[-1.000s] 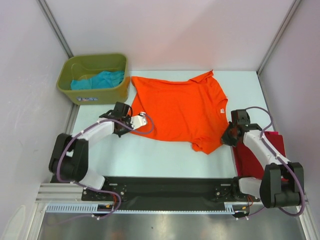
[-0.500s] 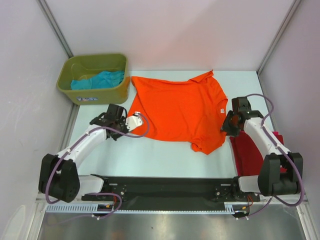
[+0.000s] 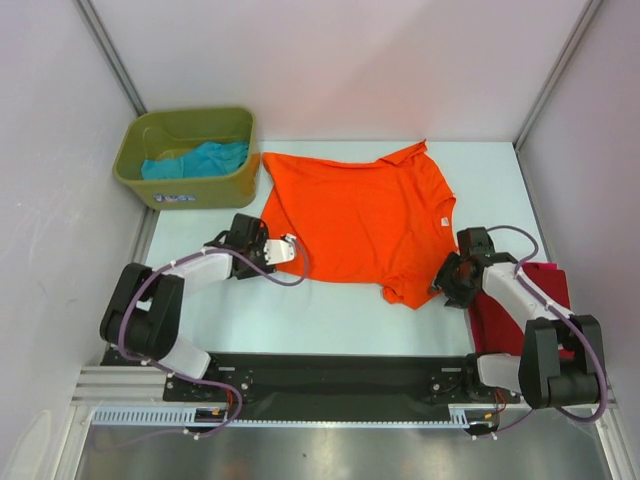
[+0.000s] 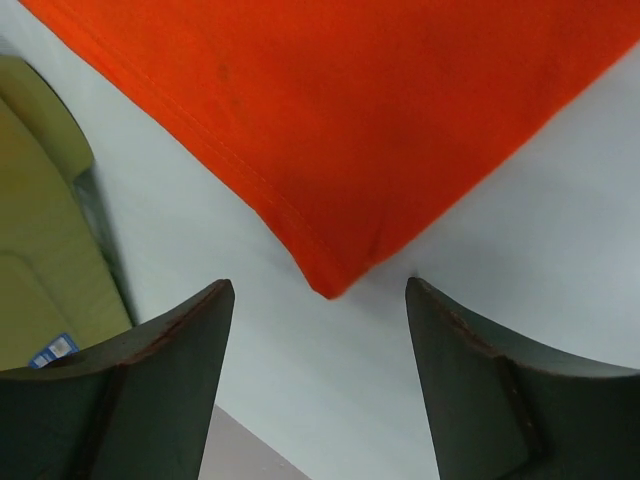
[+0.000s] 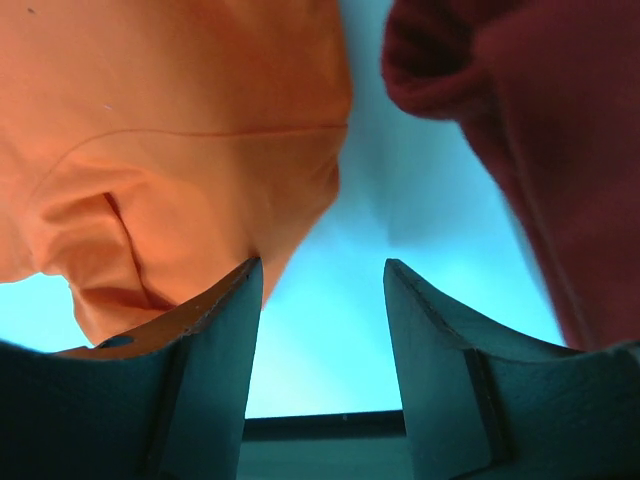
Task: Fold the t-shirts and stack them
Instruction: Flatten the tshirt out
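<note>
An orange t-shirt [image 3: 350, 215] lies spread flat mid-table, its white neck label at the right. My left gripper [image 3: 288, 252] is open at the shirt's near-left corner. In the left wrist view that corner [image 4: 335, 275] lies on the table just ahead of the open left gripper [image 4: 320, 285], untouched. My right gripper [image 3: 447, 281] is open beside the near sleeve. The right wrist view shows the right gripper [image 5: 322, 264] over bare table, the orange t-shirt [image 5: 170, 130] at its left finger and a dark red t-shirt [image 5: 520, 130] to the right. A teal t-shirt [image 3: 195, 158] lies in the bin.
The olive-green bin [image 3: 150, 185] stands at the back left, close to the orange shirt's far-left corner. The dark red t-shirt [image 3: 505, 315] lies at the table's right edge under the right arm. Walls enclose the table on three sides.
Both grippers went from shut to open and let go of the orange shirt. The right gripper slid toward the near edge; the left one stayed at the shirt's corner.
</note>
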Tool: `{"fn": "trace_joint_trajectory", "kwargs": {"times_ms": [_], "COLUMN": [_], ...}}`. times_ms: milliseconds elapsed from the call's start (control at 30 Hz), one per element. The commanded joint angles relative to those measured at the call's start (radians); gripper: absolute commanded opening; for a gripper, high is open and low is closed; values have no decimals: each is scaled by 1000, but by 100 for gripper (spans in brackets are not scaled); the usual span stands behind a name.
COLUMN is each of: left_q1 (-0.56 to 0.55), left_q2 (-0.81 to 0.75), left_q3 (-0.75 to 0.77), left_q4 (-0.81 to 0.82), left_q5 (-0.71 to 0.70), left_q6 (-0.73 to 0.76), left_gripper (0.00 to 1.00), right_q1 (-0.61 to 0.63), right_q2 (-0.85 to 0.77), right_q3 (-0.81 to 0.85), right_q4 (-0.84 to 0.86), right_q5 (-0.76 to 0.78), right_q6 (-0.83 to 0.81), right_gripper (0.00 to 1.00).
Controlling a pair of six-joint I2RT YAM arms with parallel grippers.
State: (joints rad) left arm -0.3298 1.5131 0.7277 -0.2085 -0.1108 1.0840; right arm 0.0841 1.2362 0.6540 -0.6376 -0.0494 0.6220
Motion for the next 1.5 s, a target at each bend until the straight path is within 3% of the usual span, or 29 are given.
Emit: {"fn": "trace_joint_trajectory", "kwargs": {"times_ms": [0,100,133,167,200,233,267,633,800,933,1100,1233,1367,1400,1467], "left_q1": [1,15,18,18,18,18,18,64,60,58,58,58,58,57,57], "left_q2": [50,110,114,116,113,108,101,-111,-169,-214,-182,-140,-152,-151,-139], "left_q3": [24,42,36,32,29,26,26,42,58,107,159,158,101,90,90], "left_q4": [66,75,81,89,90,84,78,-129,-324,-431,-338,-316,-261,-255,-247], "left_q5": [16,20,23,25,39,46,51,79,155,160,146,114,114,114,118], "left_q6": [90,80,79,74,67,59,38,-134,-236,-283,-308,-282,-259,-262,-275], "left_gripper": [75,70,66,47,37,28,1,0,0,0,0,0,0,0,0], "right_q1": [11,14,13,9,0,-3,-9,-53,-52,-53,-53,-57,-61,-60,-63], "right_q2": [31,60,65,72,81,82,77,-153,-234,-202,-29,165,253,270,311], "right_q3": [-14,-40,-43,-47,-48,-48,-45,81,243,386,455,475,441,437,438], "right_q4": [113,176,199,211,217,219,213,-83,-296,-395,-233,-136,-57,-4,50], "right_q5": [-53,-76,-72,-75,-78,-81,-78,-43,-15,-55,-122,-50,-36,-50,-58], "right_q6": [44,61,62,59,59,56,47,-36,-91,-142,-176,-228,-258,-272,-284], "right_gripper": [57,54,46,36,25,8,1,0,0,0,0,0,0,7,32]}}
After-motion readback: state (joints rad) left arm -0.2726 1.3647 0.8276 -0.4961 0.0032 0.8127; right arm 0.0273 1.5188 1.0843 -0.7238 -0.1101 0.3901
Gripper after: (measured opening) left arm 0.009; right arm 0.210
